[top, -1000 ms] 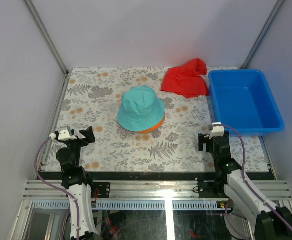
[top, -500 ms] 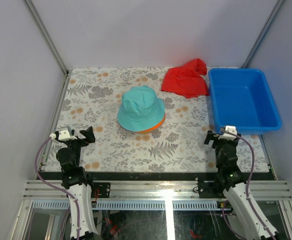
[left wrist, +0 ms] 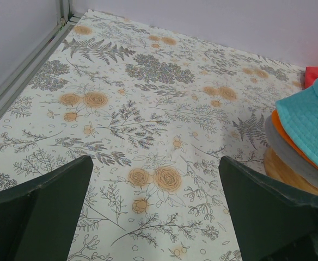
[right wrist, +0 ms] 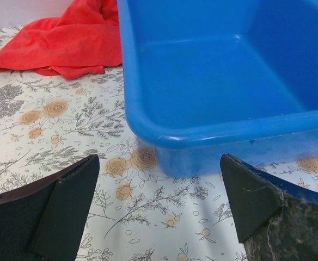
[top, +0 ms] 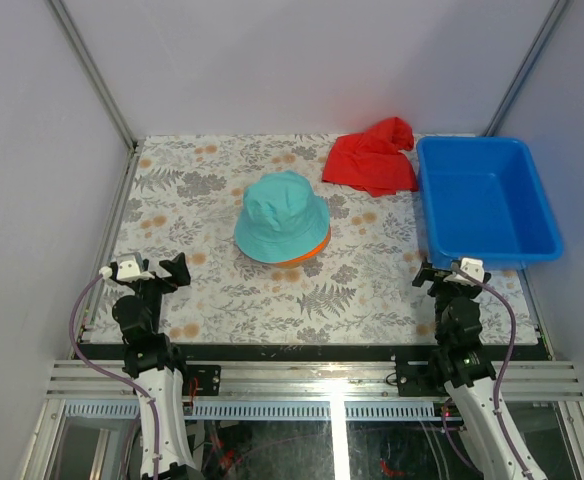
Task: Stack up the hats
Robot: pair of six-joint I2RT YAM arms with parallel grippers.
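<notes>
Smack in the middle of the counter (top: 192, 190) sits the stack (top: 284, 235): teal hat (top: 277, 208) on top, an orange brim (top: 318, 246) peeking out underneath. Both grippers sit at the near edge, jaws wide open, nothing in them. The stack is ahead-right of the left gripper (top: 157, 272) and ahead-left of the right gripper (top: 450, 272); left looks a bit nearer imo. Hats are round, so no real long axis.

Right wrist cam only gets the bin (right wrist: 148, 130) and red cloth (right wrist: 66, 38). Left wrist cam clips the stack: grey layer (left wrist: 289, 155), something tan below, can't tell what. No pink visible.
</notes>
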